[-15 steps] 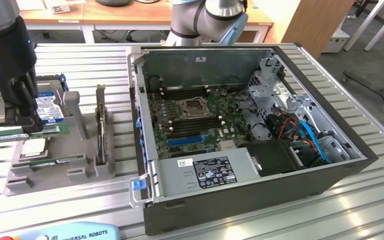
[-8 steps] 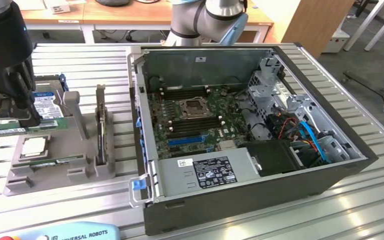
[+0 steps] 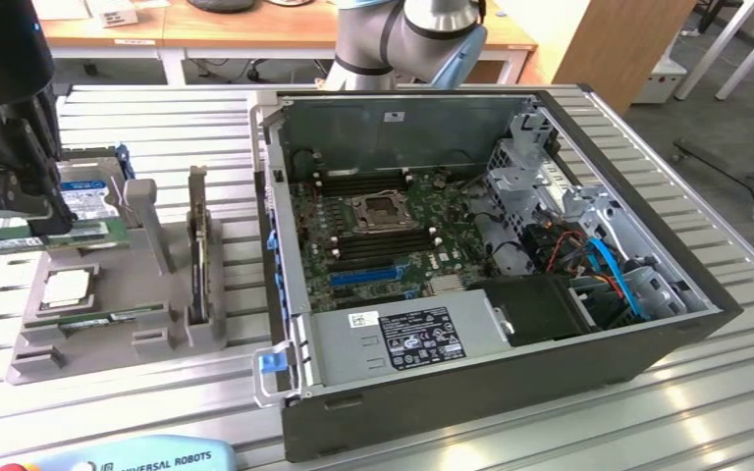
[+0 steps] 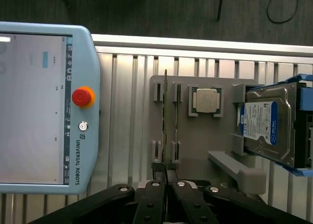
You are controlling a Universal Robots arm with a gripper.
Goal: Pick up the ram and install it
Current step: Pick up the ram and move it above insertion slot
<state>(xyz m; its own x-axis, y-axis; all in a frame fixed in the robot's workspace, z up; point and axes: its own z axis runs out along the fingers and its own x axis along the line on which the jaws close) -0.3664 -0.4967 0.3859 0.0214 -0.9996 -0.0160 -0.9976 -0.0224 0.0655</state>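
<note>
Hanging above the grey holder point(image 3: 154, 294) at the exterior view's left, the hand point(image 4: 166, 173) is pinched tight on the ram point(image 3: 89, 234), whose long axis lies level, while the open case point(image 3: 482, 392) sits well apart toward the exterior view's right.

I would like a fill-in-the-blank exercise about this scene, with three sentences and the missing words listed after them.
1. The tool is ____ on the ram.
2. The round button on the teach pendant is ____.
3. The label on the hard drive is white and ____.
Missing words: shut; red; blue.
</note>
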